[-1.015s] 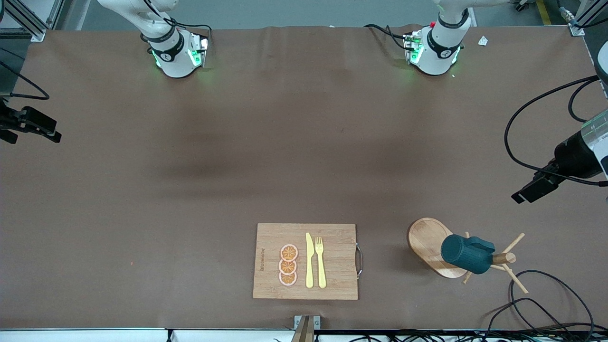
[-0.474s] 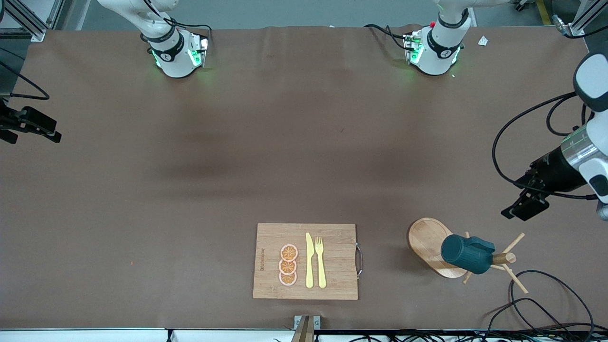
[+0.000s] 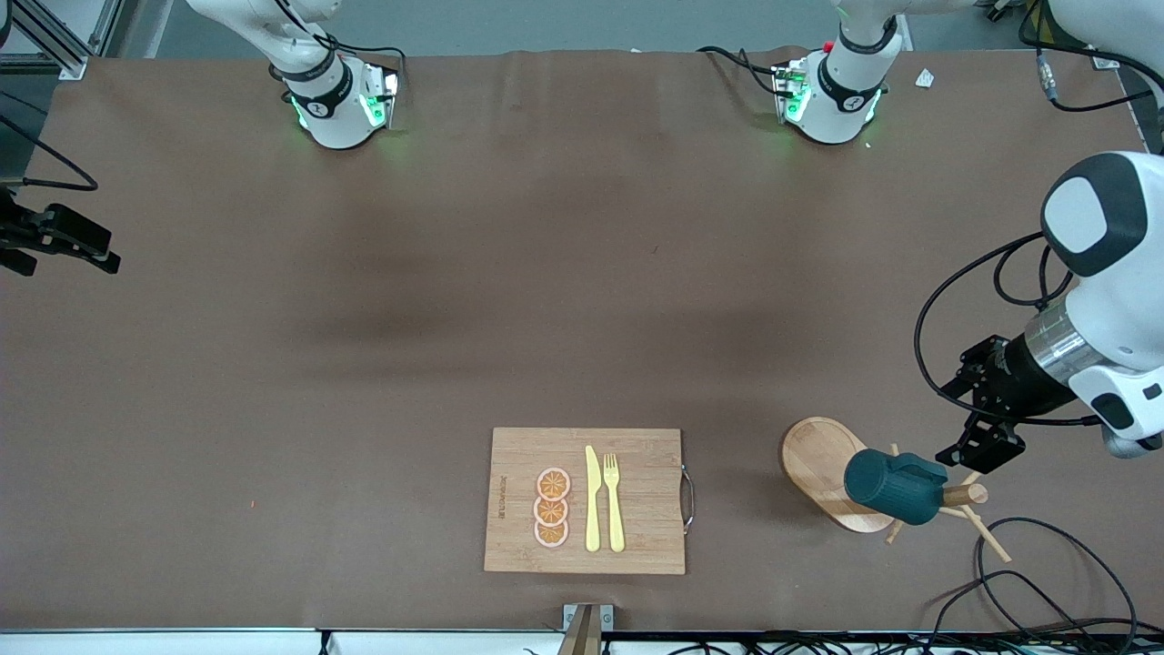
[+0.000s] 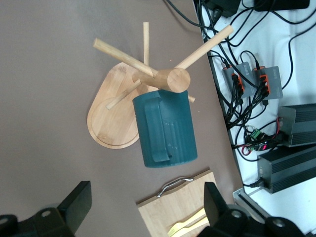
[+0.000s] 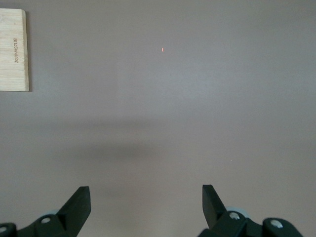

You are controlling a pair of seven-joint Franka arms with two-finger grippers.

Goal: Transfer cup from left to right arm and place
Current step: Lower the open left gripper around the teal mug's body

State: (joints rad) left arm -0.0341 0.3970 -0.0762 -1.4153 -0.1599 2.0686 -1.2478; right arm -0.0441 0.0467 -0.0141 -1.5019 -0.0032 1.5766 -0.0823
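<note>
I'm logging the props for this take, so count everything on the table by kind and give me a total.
Cup: 1
Wooden mug rack: 1
Cutting board: 1
Orange slices: 3
Yellow knife: 1
Yellow fork: 1
Total: 8

Dark teal ribbed cup (image 3: pixel 884 488) hangs tilted on a wooden mug tree (image 3: pixel 962 496), handle up
</note>
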